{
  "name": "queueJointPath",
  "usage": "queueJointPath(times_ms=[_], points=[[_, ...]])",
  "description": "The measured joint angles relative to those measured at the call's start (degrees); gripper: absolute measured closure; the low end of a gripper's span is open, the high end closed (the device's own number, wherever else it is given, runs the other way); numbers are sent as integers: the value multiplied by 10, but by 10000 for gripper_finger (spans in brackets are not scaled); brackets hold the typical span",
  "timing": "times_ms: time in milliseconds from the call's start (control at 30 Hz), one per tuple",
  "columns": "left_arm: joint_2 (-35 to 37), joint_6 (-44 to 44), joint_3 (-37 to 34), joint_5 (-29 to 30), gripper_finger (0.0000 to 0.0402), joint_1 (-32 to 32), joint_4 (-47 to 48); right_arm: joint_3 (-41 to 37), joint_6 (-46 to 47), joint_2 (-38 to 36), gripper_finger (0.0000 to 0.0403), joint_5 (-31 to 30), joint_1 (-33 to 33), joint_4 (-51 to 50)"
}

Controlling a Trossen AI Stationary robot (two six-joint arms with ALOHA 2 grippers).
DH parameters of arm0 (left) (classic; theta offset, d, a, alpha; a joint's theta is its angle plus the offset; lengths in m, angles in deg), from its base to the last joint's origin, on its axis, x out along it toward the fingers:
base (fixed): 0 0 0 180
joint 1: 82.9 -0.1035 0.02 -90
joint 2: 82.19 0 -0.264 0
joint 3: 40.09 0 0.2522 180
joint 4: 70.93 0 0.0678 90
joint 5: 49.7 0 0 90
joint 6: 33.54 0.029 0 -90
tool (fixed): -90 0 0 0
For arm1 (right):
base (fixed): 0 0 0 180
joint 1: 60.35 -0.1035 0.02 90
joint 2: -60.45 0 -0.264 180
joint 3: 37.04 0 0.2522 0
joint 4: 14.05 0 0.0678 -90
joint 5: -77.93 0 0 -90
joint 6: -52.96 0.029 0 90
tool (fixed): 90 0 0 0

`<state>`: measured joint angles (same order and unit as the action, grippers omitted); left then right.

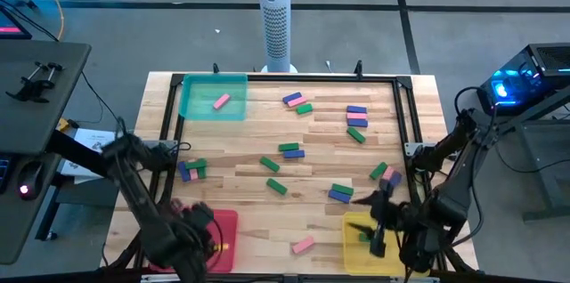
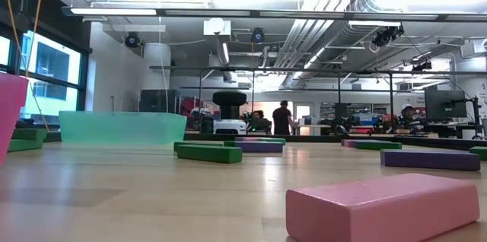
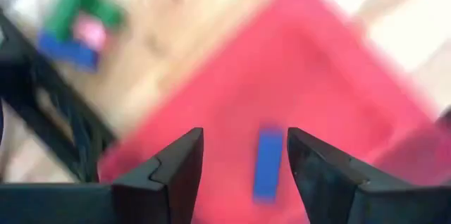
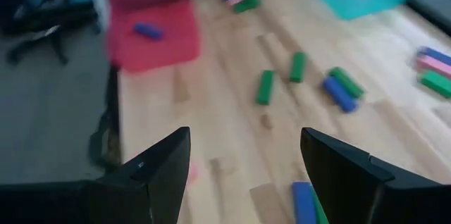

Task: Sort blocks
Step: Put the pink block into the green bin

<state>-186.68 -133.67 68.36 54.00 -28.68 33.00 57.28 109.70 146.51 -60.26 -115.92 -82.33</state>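
My left gripper (image 3: 243, 139) hangs open over the red tray (image 3: 331, 76) at the table's near left (image 1: 228, 222). A blue block (image 3: 268, 164) lies flat on the tray's floor below the gap between the fingers, touching neither. My right gripper (image 4: 246, 139) stands open above the table's near right, by the yellow tray (image 1: 354, 249), with nothing between its fingers. Several pink, blue and green blocks lie scattered on the wooden table, among them a green one (image 1: 276, 187) and a pink one (image 1: 303, 245). One pink block (image 1: 221, 101) lies in the teal tray (image 1: 200, 105).
A cluster of blue, pink and green blocks (image 1: 191, 170) lies beside the left arm. A black frame (image 1: 405, 114) borders the table. In the low view a pink block (image 2: 380, 204) lies close to the camera and a green one (image 2: 209, 153) farther off.
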Motion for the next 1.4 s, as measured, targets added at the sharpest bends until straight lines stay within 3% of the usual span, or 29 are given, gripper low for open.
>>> queueJointPath(times_ms=[267,467,567,800,933,1200,1300,1400], points=[[86,-1,-14,326,211,-22,-8,0,-270,73,151,200,69,197],[122,54,-14,431,211,-29,-45,0,-326,127,151,342,156,280],[149,108,-14,442,211,-15,-63,0,-363,149,151,396,192,302],[236,215,-14,447,218,51,-69,0,-413,184,151,459,243,367],[280,266,-14,450,230,88,-71,0,-413,194,151,459,257,374],[308,340,-14,413,241,93,-69,31,-343,195,151,380,270,372],[308,360,-14,387,241,79,-69,43,-352,194,151,393,266,347],[308,368,-14,378,241,63,-69,43,-364,204,151,448,259,319]])
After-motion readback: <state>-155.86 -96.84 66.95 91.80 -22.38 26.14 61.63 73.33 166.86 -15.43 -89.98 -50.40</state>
